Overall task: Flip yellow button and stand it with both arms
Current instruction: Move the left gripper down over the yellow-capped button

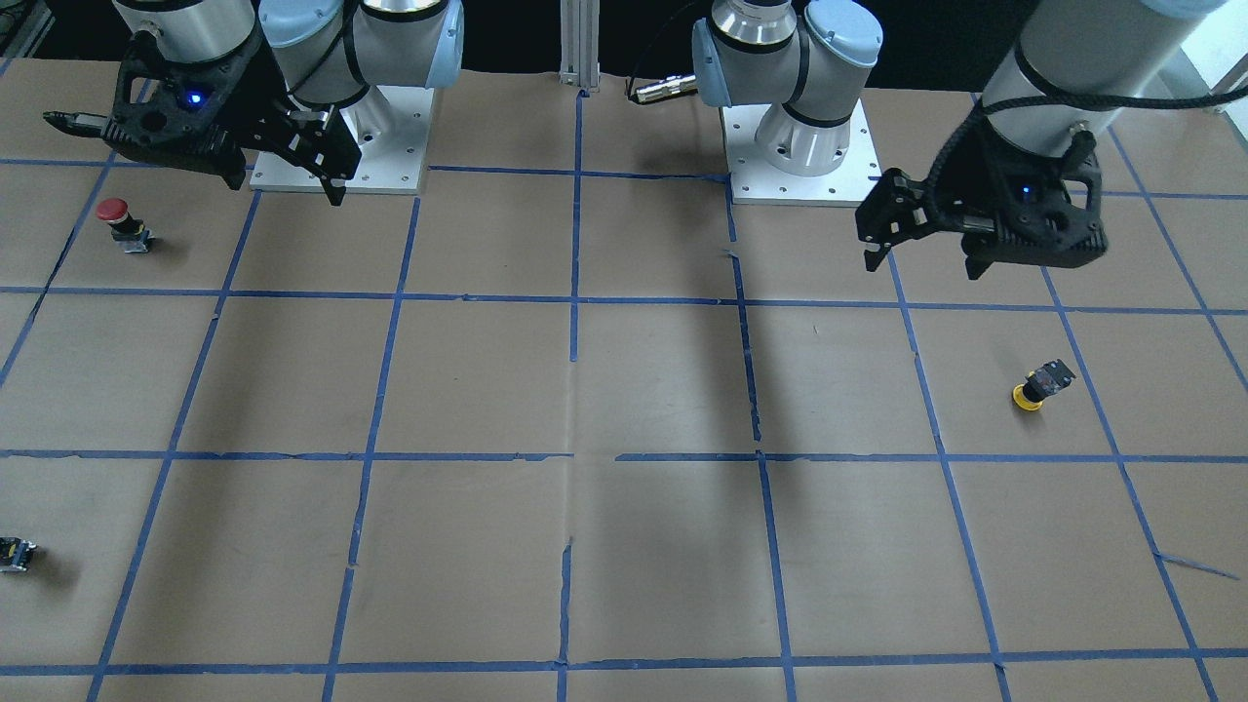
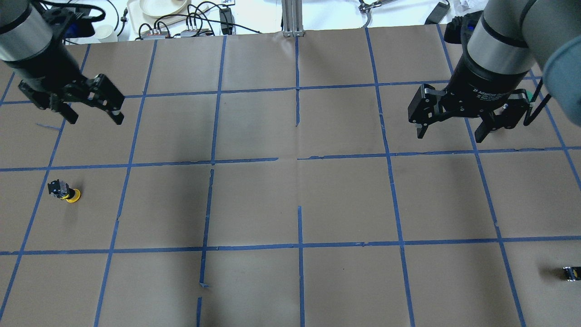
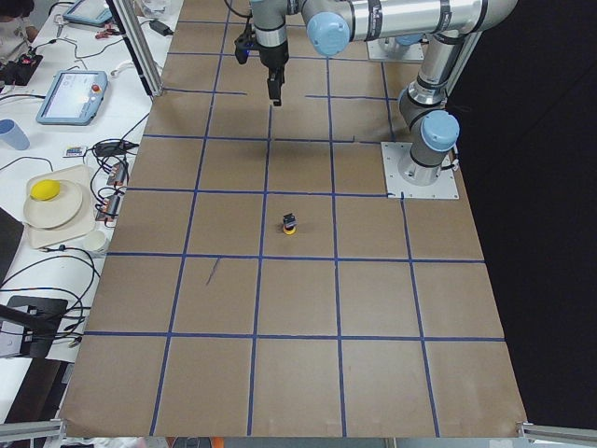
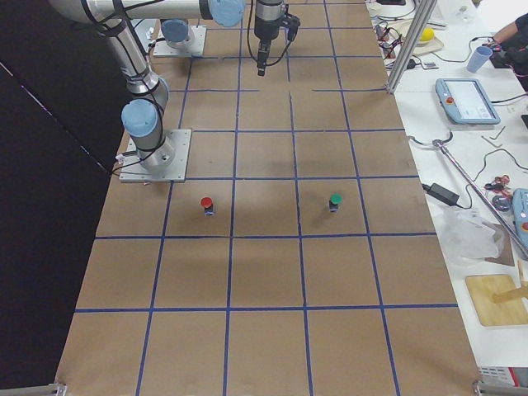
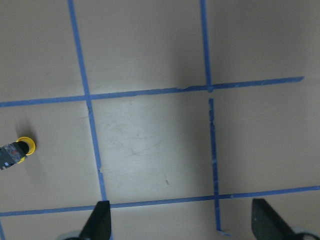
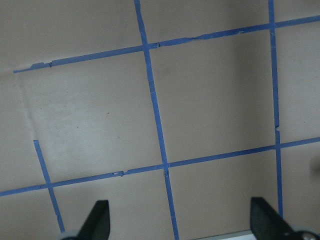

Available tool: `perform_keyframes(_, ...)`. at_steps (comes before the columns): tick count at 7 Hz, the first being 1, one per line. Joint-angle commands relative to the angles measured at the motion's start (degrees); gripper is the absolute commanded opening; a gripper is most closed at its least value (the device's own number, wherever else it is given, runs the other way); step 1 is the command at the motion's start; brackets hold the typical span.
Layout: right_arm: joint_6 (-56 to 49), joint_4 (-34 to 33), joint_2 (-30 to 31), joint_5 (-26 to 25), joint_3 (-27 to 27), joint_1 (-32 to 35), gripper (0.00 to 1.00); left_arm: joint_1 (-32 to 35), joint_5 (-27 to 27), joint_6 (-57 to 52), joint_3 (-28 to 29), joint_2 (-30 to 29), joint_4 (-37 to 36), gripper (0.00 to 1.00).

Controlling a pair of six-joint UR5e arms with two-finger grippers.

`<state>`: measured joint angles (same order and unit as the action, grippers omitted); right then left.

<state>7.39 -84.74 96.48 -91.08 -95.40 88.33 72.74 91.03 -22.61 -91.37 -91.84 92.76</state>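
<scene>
The yellow button (image 1: 1039, 383) rests on its yellow cap with the black-and-grey body pointing up, on the robot's left side of the table. It also shows in the overhead view (image 2: 65, 191), the exterior left view (image 3: 291, 224) and at the left edge of the left wrist view (image 5: 17, 150). My left gripper (image 1: 921, 261) (image 2: 95, 119) (image 5: 182, 225) is open and empty, raised above the table, about one grid square from the button. My right gripper (image 1: 192, 156) (image 2: 450, 135) (image 6: 180, 225) is open and empty, raised over the far side of the table.
A red-capped button (image 1: 122, 224) (image 4: 206, 204) stands near the right arm's base. A green-capped button (image 4: 334, 200) stands two squares over. Blue tape lines grid the brown table.
</scene>
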Motion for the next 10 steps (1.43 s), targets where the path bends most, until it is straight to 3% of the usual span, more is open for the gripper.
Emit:
perform_keyframes(1,-0.09,-0.08,0.12,0.37,0.13,-0.52,1.0,-9.09,0.29,-15.73,-5.9,-0.35,-6.41,1.0)
perform_keyframes(4,0.0,0.18,0.38,0.73,0.04,0.0,1.0,-16.9,0.55,-42.58,-13.99,-0.26,-13.11,0.99)
perform_keyframes(7,-0.18,-1.48,0.03,0.46,-0.22,0.0,1.0,-20.25,2.22,-61.69,-22.17,-3.49,-35.29,1.0)
perform_keyframes(8,-0.18,-1.48,0.2,0.46,-0.22,0.0,1.0,-22.97,1.53,-68.99,-21.49,-7.26,-36.15,0.99)
perform_keyframes(10,-0.27,-1.31,0.12,0.29,-0.31,-0.08,1.0,-25.01,-1.64,-73.45,-21.4,-9.67,-36.42,0.99)
